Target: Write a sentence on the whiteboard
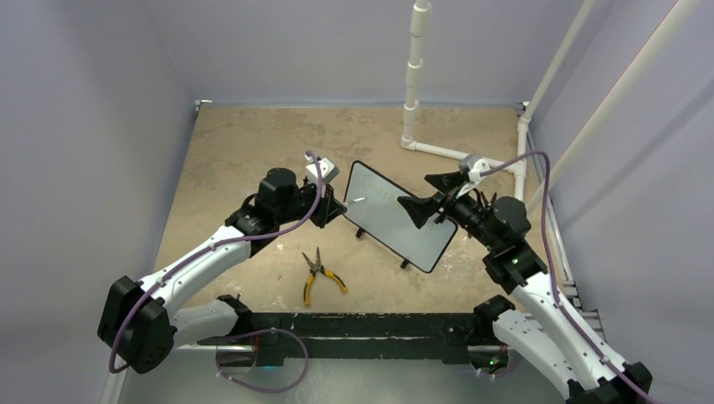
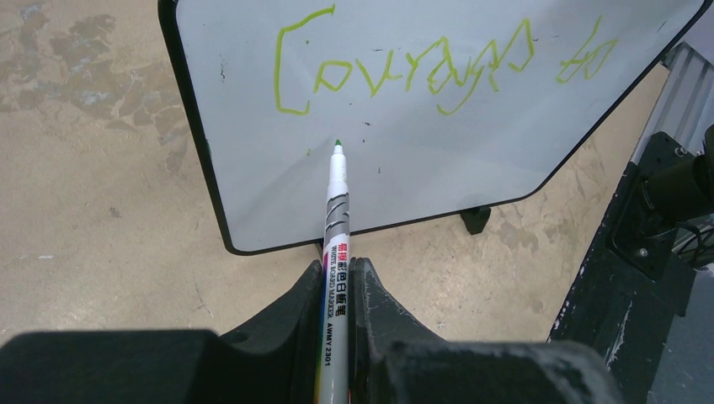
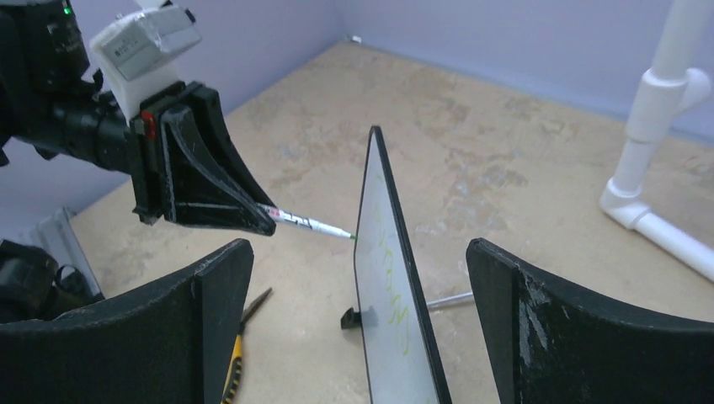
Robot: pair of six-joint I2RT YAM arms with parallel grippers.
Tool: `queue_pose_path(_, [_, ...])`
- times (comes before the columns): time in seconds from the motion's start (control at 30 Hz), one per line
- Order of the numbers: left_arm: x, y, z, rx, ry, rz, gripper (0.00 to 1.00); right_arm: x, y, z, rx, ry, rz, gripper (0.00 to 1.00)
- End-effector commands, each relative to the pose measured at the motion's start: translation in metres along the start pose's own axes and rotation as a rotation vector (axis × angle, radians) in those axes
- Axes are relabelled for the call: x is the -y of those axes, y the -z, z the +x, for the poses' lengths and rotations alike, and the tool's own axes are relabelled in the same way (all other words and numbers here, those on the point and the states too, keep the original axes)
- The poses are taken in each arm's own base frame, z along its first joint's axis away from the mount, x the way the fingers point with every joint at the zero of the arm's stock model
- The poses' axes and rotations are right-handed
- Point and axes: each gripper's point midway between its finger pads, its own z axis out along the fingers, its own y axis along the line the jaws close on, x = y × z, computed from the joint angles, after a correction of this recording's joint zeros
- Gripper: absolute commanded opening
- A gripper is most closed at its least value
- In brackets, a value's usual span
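Near the middle of the worktop (image 1: pixel 236 151), the whiteboard (image 1: pixel 396 220) is standing on its two little black feet (image 2: pixel 476 219), close to upright. Its long axis is running level with the worktop, on a diagonal from far left to near right. The writing face is pointing near-left, toward the left arm, while the back is facing far-right. Across the upper part of that face the sentence (image 2: pixel 404 71) is showing as one row of thin green handwriting, following the board's long axis; it seems to read "Courage to", though the letters are rough.

Just below the first letters, a white marker (image 2: pixel 338 198) is pointing its green tip at the board's face. Whether the tip is actually touching the surface I cannot tell. The left gripper (image 2: pixel 337 268) is clamping the marker's barrel, its fingers closed tight on it, with the tip well out ahead.

At the board's near-right end the right gripper (image 1: pixel 429 195) is hanging with its fingers spread wide, one on each side of the board's edge and neither touching it.

Nearer, on the worktop, yellow-handled pliers (image 1: pixel 318 273) are lying apart from the board. Behind everything, a white pipe (image 1: pixel 414 76) is rising at the far side.
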Motion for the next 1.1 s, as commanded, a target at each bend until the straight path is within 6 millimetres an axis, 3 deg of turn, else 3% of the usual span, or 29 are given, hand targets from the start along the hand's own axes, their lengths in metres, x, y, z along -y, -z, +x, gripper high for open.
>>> queue_pose_path(0.0, [0.006, 0.004, -0.027, 0.069, -0.034, 0.029, 0.00, 0.021, 0.007, -0.012, 0.125, -0.023, 0.133, 0.98])
queue_pose_path(0.2, [0.005, 0.002, -0.025, 0.062, -0.028, 0.026, 0.00, 0.027, 0.038, -0.015, 0.230, -0.028, 0.200, 0.92])
queue_pose_path(0.37, [0.006, 0.000, -0.022, 0.051, -0.022, 0.035, 0.00, 0.026, 0.050, -0.006, 0.268, -0.060, 0.202, 0.89])
queue_pose_path(0.47, [0.005, 0.000, -0.022, 0.050, -0.019, 0.033, 0.00, 0.040, 0.057, -0.001, 0.279, -0.100, 0.286, 0.85])
queue_pose_path(0.7, [0.006, -0.003, -0.019, 0.039, -0.014, 0.042, 0.00, 0.038, 0.065, 0.014, 0.247, -0.164, 0.288, 0.79])
queue_pose_path(1.07, [0.005, -0.003, -0.025, 0.055, -0.020, 0.047, 0.00, 0.032, 0.066, 0.030, 0.183, -0.235, 0.275, 0.58])
